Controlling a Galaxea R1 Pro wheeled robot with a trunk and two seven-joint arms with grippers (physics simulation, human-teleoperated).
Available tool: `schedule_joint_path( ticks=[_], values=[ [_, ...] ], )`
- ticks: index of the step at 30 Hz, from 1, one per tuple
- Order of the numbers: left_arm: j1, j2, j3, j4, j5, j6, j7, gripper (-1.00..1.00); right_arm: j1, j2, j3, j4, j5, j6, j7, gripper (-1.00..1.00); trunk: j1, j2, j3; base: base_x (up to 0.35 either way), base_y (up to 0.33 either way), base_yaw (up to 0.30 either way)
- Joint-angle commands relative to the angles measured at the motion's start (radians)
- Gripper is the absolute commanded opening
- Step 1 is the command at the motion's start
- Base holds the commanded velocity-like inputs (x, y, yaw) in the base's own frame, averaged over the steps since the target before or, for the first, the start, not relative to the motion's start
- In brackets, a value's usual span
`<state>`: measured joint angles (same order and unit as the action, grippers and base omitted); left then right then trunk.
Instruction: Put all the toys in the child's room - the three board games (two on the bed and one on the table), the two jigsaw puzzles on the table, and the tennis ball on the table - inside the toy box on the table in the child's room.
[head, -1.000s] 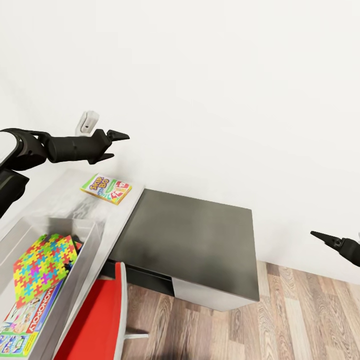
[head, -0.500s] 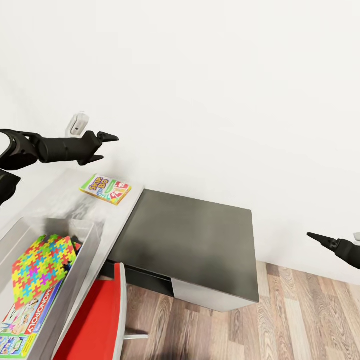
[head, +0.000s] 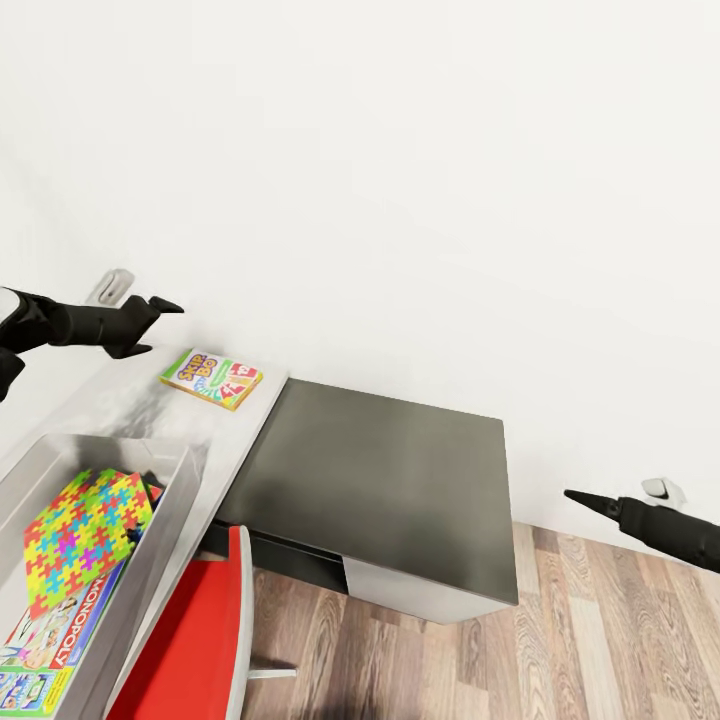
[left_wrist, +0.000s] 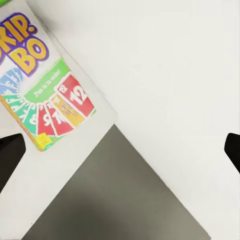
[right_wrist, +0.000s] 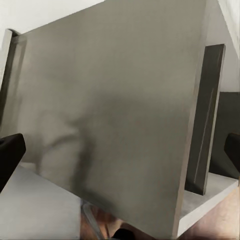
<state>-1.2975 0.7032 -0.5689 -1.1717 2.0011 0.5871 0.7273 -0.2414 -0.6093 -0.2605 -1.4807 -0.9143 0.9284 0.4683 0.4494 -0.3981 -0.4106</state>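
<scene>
Left gripper (head: 150, 325) open and empty above the Skip-Bo board game (head: 212, 378) (right gripper (head: 590, 503) likewise).

The toy box (head: 150, 455) and Monopoly box (head: 60, 625) run past the frame edge.

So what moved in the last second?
The left pincer drew back leftward and lower, open and empty. The right pincer slid left and down. The Skip-Bo game stayed on the table; the toy box and its contents stayed put.
</scene>
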Motion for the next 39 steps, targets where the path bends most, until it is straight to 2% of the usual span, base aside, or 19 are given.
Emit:
schedule_joint_path(
  ticks=[1, 4, 5, 7, 8, 11, 12, 15, 16, 19, 20, 24, 25, 29, 33, 34, 35, 39],
  values=[
    [-0.002, 0.002, -0.003, 0.017, -0.010, -0.002, 0.007, 1.00, -0.001, 0.000, 0.005, 0.000, 0.004, 0.005, 0.005, 1.00, 0.001, -0.002, -0.002, 0.000, 0.000, 0.000],
    [-0.002, 0.001, -0.003, 0.070, -0.078, -0.003, 0.006, 1.00, -0.001, 0.000, 0.018, -0.001, 0.003, 0.005, 0.006, 1.00, 0.001, -0.002, -0.002, 0.000, 0.000, 0.000],
    [-0.002, 0.001, -0.003, 0.070, -0.078, -0.003, 0.006, 1.00, -0.001, 0.000, 0.018, -0.001, 0.003, 0.005, 0.006, 1.00, 0.001, -0.002, -0.002, 0.000, 0.000, 0.000],
    [-0.002, -0.002, -0.003, 0.097, -0.131, -0.004, 0.006, 1.00, -0.001, -0.001, 0.023, -0.001, 0.003, 0.004, 0.007, 1.00, 0.001, -0.002, -0.002, 0.000, 0.000, 0.000],
    [-0.002, -0.002, -0.003, 0.097, -0.131, -0.004, 0.006, 1.00, -0.001, -0.001, 0.023, -0.001, 0.003, 0.004, 0.007, 1.00, 0.001, -0.002, -0.002, 0.000, 0.000, 0.000],
    [-0.002, -0.024, -0.002, 0.123, -0.206, -0.006, 0.004, 1.00, -0.001, -0.001, 0.027, -0.002, 0.003, 0.004, 0.008, 1.00, 0.001, -0.002, -0.002, 0.000, 0.000, 0.000],
    [-0.002, -0.024, -0.002, 0.123, -0.206, -0.006, 0.004, 1.00, -0.001, -0.001, 0.027, -0.002, 0.003, 0.004, 0.008, 1.00, 0.001, -0.002, -0.002, 0.000, 0.000, 0.000],
    [-0.002, -0.053, -0.001, 0.135, -0.265, -0.006, 0.003, 1.00, -0.001, 0.000, 0.030, -0.002, 0.003, 0.004, 0.008, 1.00, 0.001, -0.002, -0.002, 0.000, 0.000, 0.000],
    [-0.002, -0.053, -0.001, 0.135, -0.265, -0.006, 0.003, 1.00, -0.001, 0.000, 0.030, -0.002, 0.003, 0.004, 0.008, 1.00, 0.001, -0.002, -0.003, 0.000, 0.000, 0.000],
    [-0.002, -0.070, 0.000, 0.132, -0.313, -0.007, 0.003, 1.00, -0.001, 0.000, 0.031, -0.002, 0.003, 0.004, 0.010, 1.00, 0.001, -0.002, -0.005, 0.000, 0.000, 0.000],
    [-0.002, -0.070, 0.000, 0.132, -0.313, -0.007, 0.003, 1.00, -0.001, 0.000, 0.031, -0.002, 0.003, 0.004, 0.010, 1.00, 0.001, -0.002, -0.006, 0.000, 0.000, 0.000],
    [-0.002, -0.081, 0.001, 0.109, -0.375, -0.007, 0.003, 1.00, -0.001, 0.000, 0.031, -0.003, 0.002, -0.004, 0.022, 1.00, 0.001, -0.002, -0.010, 0.000, 0.000, 0.000],
    [-0.002, -0.081, 0.001, 0.109, -0.375, -0.007, 0.003, 1.00, -0.001, 0.000, 0.031, -0.003, 0.002, -0.004, 0.022, 1.00, 0.001, -0.002, -0.012, 0.000, 0.000, 0.000],
    [-0.002, -0.085, 0.002, 0.098, -0.429, -0.007, 0.003, 1.00, -0.001, 0.000, 0.031, -0.003, 0.002, -0.025, 0.044, 1.00, 0.001, -0.002, -0.018, 0.000, 0.000, 0.000],
    [-0.002, -0.087, 0.002, 0.101, -0.455, -0.008, 0.004, 1.00, -0.001, 0.000, 0.030, -0.003, 0.003, -0.034, 0.056, 1.00, 0.001, -0.002, -0.024, 0.000, 0.000, 0.000],
    [-0.002, -0.087, 0.002, 0.114, -0.477, -0.008, 0.004, 1.00, -0.001, 0.000, 0.030, -0.003, 0.003, -0.037, 0.061, 1.00, 0.001, -0.002, -0.025, 0.000, 0.000, 0.000],
    [-0.002, -0.087, 0.002, 0.114, -0.477, -0.008, 0.004, 1.00, -0.001, 0.000, 0.030, -0.003, 0.003, -0.037, 0.061, 1.00, 0.001, -0.002, -0.027, 0.000, 0.000, 0.000],
    [-0.002, -0.088, 0.005, 0.149, -0.539, -0.009, -0.003, 1.00, -0.001, -0.001, 0.027, -0.003, 0.003, -0.041, 0.074, 1.00, 0.001, -0.002, -0.033, 0.000, 0.000, 0.000]
  ],
)
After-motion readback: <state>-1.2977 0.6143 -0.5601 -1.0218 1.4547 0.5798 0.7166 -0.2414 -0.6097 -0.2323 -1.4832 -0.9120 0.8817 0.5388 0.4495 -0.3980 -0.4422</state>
